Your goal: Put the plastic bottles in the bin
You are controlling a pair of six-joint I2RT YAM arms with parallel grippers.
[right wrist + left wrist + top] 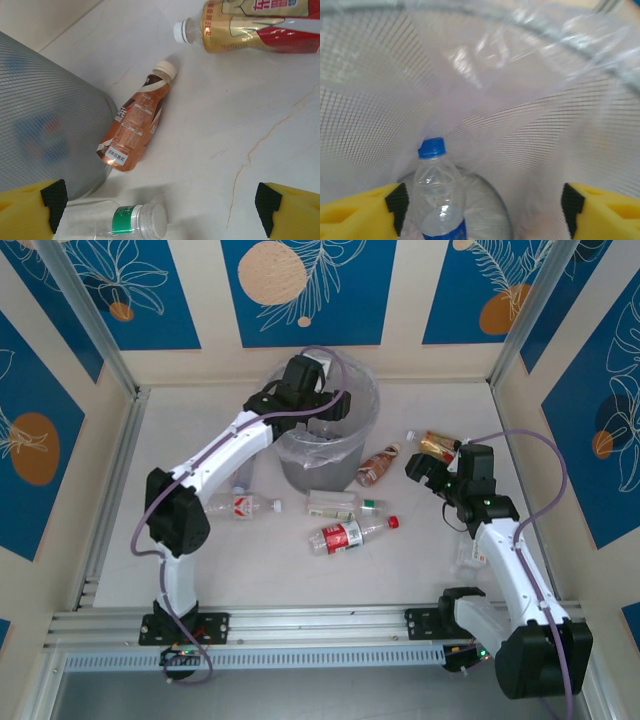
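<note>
The round grey bin (322, 458), lined with a clear bag, stands at the table's back middle. My left gripper (318, 400) hangs over its mouth. In the left wrist view this gripper (484, 205) is open, and a clear blue-capped bottle (439, 195) sits inside the bin by the left pad, well apart from the right one. My right gripper (425, 472) is open and empty above the table (159, 202). Below it lie a brown bottle (135, 125) against the bin (40, 115), a gold bottle (255, 25) and a green-banded clear bottle (115, 220).
On the table in front of the bin lie a red-labelled bottle with a red cap (350, 533), the green-banded bottle (340, 503) and a clear bottle (243, 505) by the left arm. Walls and metal rails close in the table on all sides.
</note>
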